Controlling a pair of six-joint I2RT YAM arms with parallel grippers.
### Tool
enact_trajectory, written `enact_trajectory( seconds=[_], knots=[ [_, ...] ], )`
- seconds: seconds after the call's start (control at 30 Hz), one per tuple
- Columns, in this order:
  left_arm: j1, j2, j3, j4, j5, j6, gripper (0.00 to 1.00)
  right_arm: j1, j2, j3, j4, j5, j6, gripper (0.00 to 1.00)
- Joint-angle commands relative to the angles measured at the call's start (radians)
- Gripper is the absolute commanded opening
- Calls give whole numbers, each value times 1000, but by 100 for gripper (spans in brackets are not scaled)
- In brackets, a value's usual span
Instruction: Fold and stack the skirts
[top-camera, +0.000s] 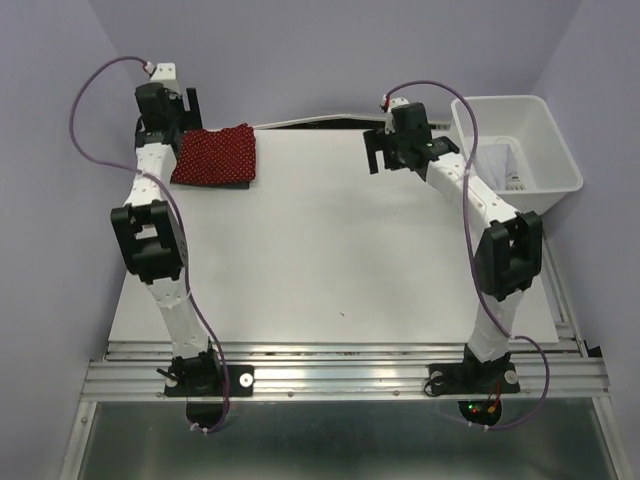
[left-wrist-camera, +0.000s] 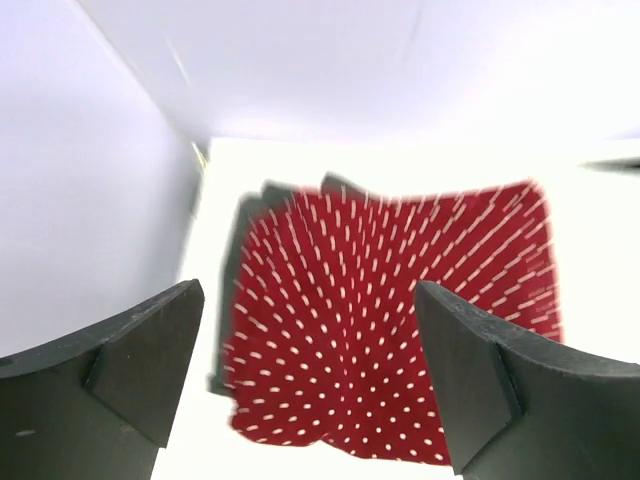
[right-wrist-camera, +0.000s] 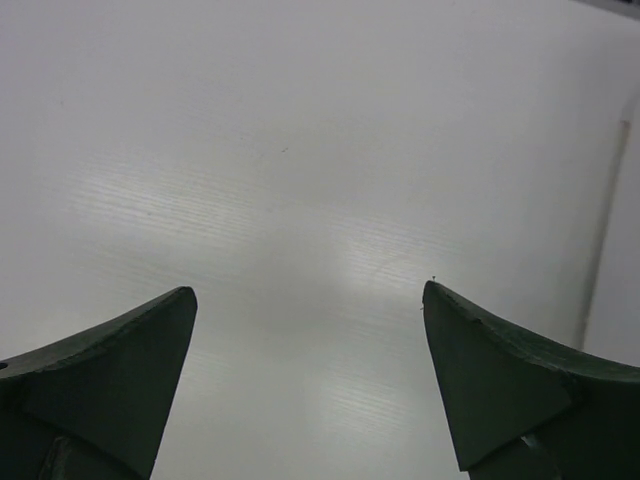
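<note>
Red skirt (top-camera: 213, 155): folded to a rough square, flat at the upper left of the top view, on the far left corner of the table (top-camera: 330, 260). Covers a dark skirt (left-wrist-camera: 226, 320), of which only a thin strip shows along the left edge in the left wrist view, with a corner or two peeking out at the top. Reads as a stack of two, edges nearly in line with the table's, a little wider than deep, so no strong long axis. Left gripper (left-wrist-camera: 305, 300) just beside it at the far left, fingers spread wide with nothing between them, the cloth below and ahead in the wrist view and running toward the right of the frame. No contact to be seen. Right gripper (right-wrist-camera: 308, 295) well apart at the upper right of centre, equally wide, holding nothing, over bare table. Bin (top-camera: 563, 140) close on its right, at the upper right of the top view, with something pale inside; too washed out to call it the white skirt. If so, probably the last piece to fetch, lying to the right of the right gripper and far nearer that arm than the left.
</note>
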Motion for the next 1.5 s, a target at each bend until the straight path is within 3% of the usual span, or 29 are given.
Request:
enact_trajectory(
  seconds=[0.0, 0.07, 0.13, 0.17, 0.33, 0.47, 0.6, 0.87, 1.23, 1.27, 1.33, 1.43, 1.47],
  knots=[
    [5, -314, -47, 177, 54, 49, 98, -13, -170, -16, 154, 176, -149, 100],
    [5, -406, -78, 157, 58, 39, 99, -26, -201, -19, 157, 193, -157, 100],
    [2, -446, -73, 99, 178, 60, 99, -95, -238, -7, 154, 182, -131, 100],
    [-4, -461, -37, -13, 213, 69, 99, -121, -246, 10, 143, 161, -131, 100],
    [-44, -509, -18, -263, 343, 48, 99, -322, -226, 50, 132, 101, -131, 100],
    [-84, -660, -252, -239, 359, 0, 99, -482, -143, 71, 131, 55, -118, 100],
    [-207, -753, -406, -212, 289, -4, 99, -559, -23, 127, 119, 20, -65, 100],
    [-257, -790, -526, -214, 327, -76, 99, -588, 187, 263, 100, 1, -43, 100],
    [-256, -745, -492, -243, 285, -53, 99, -588, 360, 323, 24, -49, 1, 99],
    [-256, -744, -486, -245, 284, -52, 99, -588, 359, 322, 16, -57, 1, 95],
    [-256, -739, -481, -245, 281, -52, 99, -588, 333, 306, 0, -85, 4, 63],
    [-256, -732, -475, -246, 281, -52, 99, -597, 262, 294, -3, -102, 10, 38],
    [-256, -730, -469, -246, 281, -50, 99, -597, 241, 289, -7, -103, 13, 24]
  ],
)
